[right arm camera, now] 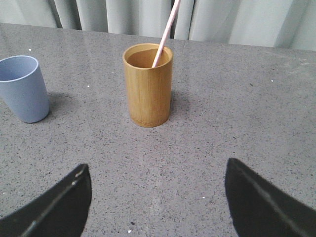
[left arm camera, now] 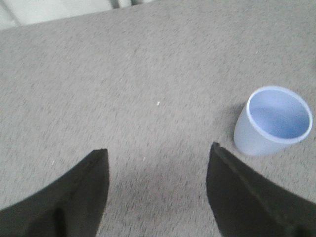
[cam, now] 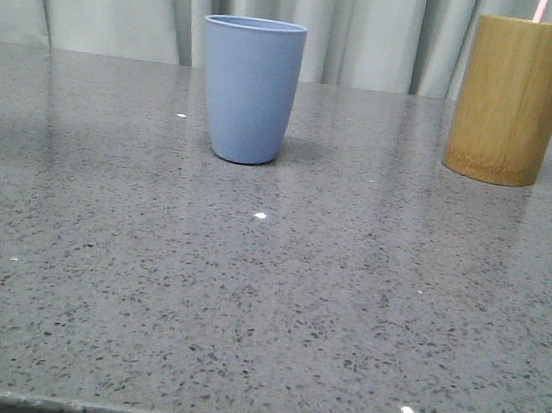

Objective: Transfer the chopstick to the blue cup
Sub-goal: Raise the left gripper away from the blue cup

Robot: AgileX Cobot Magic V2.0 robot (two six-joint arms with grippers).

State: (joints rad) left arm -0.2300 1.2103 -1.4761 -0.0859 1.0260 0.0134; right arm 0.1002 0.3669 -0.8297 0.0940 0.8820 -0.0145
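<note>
The blue cup [cam: 249, 87] stands upright and empty near the table's far middle; it also shows in the left wrist view [left arm camera: 274, 121] and the right wrist view [right arm camera: 23, 88]. A pale pink chopstick [right arm camera: 165, 30] leans in a tan bamboo cylinder [right arm camera: 147, 84] at the far right; in the front view only its tip [cam: 541, 9] shows above the cylinder [cam: 512, 99]. My left gripper [left arm camera: 158, 150] is open and empty over bare table, with the cup off to one side. My right gripper [right arm camera: 158, 170] is open and empty, short of the bamboo cylinder. Neither gripper shows in the front view.
A grey speckled stone table [cam: 264, 306] carries both cups. Pale curtains [cam: 378, 28] hang behind its far edge. The table's front edge runs along the bottom of the front view.
</note>
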